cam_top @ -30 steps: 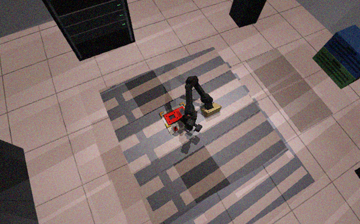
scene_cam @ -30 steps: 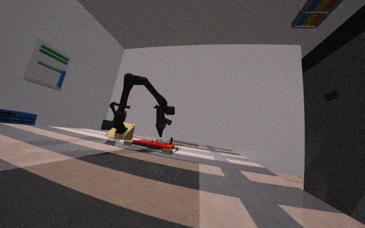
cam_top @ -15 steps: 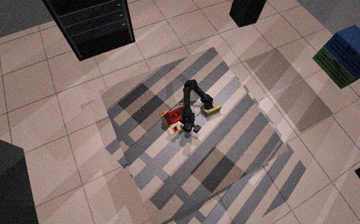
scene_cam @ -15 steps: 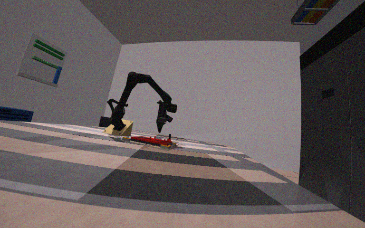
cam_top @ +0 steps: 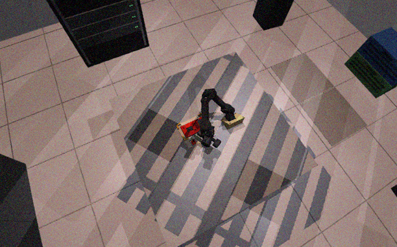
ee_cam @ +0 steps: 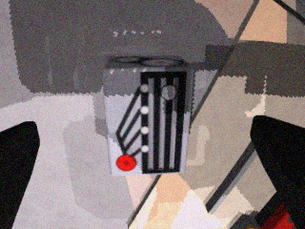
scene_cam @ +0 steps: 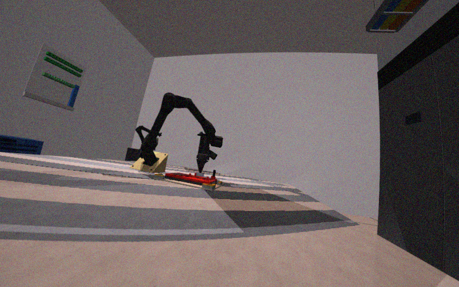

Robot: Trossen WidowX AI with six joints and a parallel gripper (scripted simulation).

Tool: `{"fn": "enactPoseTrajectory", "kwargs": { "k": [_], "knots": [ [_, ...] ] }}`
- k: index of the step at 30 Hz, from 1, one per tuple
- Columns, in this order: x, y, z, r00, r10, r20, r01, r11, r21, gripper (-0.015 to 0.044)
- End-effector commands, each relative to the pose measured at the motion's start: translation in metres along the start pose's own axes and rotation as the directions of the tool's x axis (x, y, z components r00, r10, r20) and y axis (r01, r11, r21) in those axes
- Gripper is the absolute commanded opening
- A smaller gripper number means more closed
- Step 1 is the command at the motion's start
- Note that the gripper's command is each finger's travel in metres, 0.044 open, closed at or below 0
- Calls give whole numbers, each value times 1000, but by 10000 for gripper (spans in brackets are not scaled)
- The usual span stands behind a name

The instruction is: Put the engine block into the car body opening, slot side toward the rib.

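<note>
Top view: arm (cam_top: 207,116) bent over the red car body (cam_top: 191,126); engine block hidden beneath the wrist.

Exterior view: gripper (scene_cam: 201,166) points down, tips just above the car body's right end.

Wrist view: engine block (ee_cam: 148,121), grey, upright long axis, lies on the floor centred between spread fingers, untouched. Jaws released, empty. Car body corner at lower right.

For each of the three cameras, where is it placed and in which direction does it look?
Top: high overhead, looking down at the arm, its base and the red car body.
Exterior: near the floor, looking across at the whole arm from the side; the gripper hangs over the car body.
Wrist: on the gripper, looking down at the engine block between open fingers.
Top and exterior share arm, base and car body.
</note>
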State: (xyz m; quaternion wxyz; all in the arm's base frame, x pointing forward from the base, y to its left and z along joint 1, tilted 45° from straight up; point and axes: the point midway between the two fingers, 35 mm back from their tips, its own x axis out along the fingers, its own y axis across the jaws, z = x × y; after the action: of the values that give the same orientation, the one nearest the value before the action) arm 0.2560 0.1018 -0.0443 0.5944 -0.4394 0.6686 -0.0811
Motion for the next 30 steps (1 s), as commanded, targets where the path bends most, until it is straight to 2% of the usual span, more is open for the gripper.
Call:
{"fn": "enactPoseTrajectory", "kwargs": {
  "k": [1, 7, 17, 26, 30],
  "knots": [
    [8, 0, -1, 1000, -4, -8, 4, 1000, -5, 440],
    [15, 0, -2, 1000, -5, -9, 5, 1000, -5, 440],
    [15, 0, -2, 1000, -5, -9, 5, 1000, -5, 177],
    [15, 0, -2, 1000, -5, -9, 5, 1000, -5, 118],
    [11, 0, -1, 1000, -4, -8, 4, 1000, -5, 13]
  ]
}}
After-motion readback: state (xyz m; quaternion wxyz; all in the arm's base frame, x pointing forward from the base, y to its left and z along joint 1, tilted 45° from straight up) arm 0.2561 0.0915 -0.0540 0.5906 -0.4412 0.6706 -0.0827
